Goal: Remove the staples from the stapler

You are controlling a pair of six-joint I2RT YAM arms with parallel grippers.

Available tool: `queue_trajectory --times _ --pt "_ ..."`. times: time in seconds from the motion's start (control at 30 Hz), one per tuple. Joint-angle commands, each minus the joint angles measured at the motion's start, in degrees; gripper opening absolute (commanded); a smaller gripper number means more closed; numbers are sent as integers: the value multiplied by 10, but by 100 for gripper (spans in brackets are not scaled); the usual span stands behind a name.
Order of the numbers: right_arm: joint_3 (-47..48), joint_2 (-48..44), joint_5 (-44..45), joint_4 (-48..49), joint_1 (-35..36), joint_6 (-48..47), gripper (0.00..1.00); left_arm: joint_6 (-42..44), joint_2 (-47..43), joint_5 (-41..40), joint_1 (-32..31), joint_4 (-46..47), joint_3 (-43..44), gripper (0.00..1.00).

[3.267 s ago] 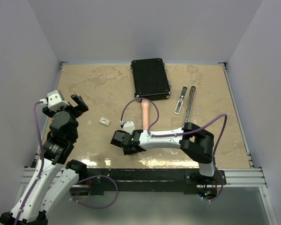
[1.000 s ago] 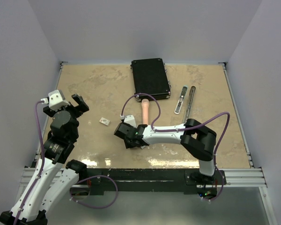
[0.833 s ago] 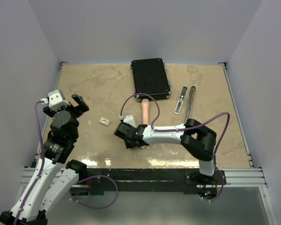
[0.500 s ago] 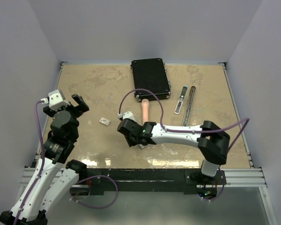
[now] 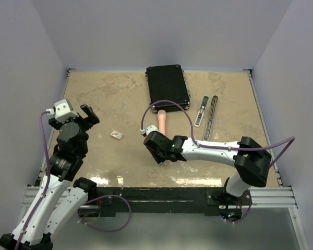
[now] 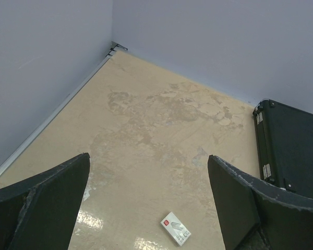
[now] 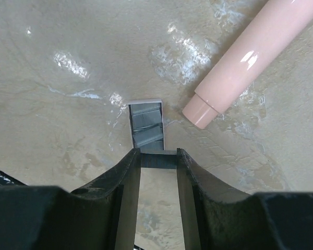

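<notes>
Only in the right wrist view: the staples (image 7: 146, 125), several grey strips in a small open tray with a light rim, flat on the table (image 7: 52, 114). From the top camera not to be seen, covered by the right gripper (image 7: 158, 154) near the middle of the table, a little toward the near edge. Only from the top camera: two long thin stapler parts (image 5: 201, 111) side by side to the right of the black rectangular case at the far edge, and the whole of both arms. In the left wrist view and from above, but not from the right wrist: a small white card (image 6: 176, 229) with red marks.

Long axis of the tray almost straight away from the right wrist camera, the far end leaning slightly to the left, the near end right at the fingertips. Just to the right of the tray, close but apart, the capped end of the pink handle (image 7: 245, 57), a smooth glossy cylinder running off to the upper right of that view.

On the right gripper, fingers (image 7: 126, 177) black, curved, rough at the edges, close together with a narrow gap. Across this gap at the tips a grey bar, in line with the tray. Clamped on it or only astride it: cannot tell. At the left side, raised, the left gripper (image 5: 88, 115), jaws wide apart, table with the small white card between them. Table beige, mottled like stone, with glossy patches.
</notes>
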Motion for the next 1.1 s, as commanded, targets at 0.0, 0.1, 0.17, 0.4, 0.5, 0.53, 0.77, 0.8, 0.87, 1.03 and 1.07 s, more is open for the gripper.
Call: queue_trajectory --times 0.0,0.1,0.17,0.4,0.5,0.53,0.77,0.8,0.87,1.03,1.07 --pt "-15 6 -21 36 -3 -27 35 9 3 -10 -3 23 -4 100" --pt "-20 11 -26 42 -5 -26 35 9 4 -11 -3 22 -4 100" --pt "-24 11 -32 47 -4 -25 35 8 4 -11 -3 22 -4 100" --pt "-28 20 -33 57 -5 -23 36 8 6 -11 -3 22 -4 100" --pt "-27 26 -33 61 -4 -21 36 9 5 -12 -3 22 -4 100" --pt "-27 28 -32 61 -4 -21 36 9 5 -12 -3 22 -4 100" --pt "-20 39 -24 56 -5 -27 37 9 4 -12 -3 22 -4 100" --pt "-20 40 -23 55 -5 -28 37 9 5 -12 -3 23 -3 100" --pt "-20 42 -22 55 -5 -27 37 9 4 -12 -3 22 -4 100" --pt "-20 47 -21 55 -5 -28 38 9 3 -13 -3 22 -3 100" --pt "-20 48 -22 55 -5 -27 38 9 3 -13 -3 23 -3 100"
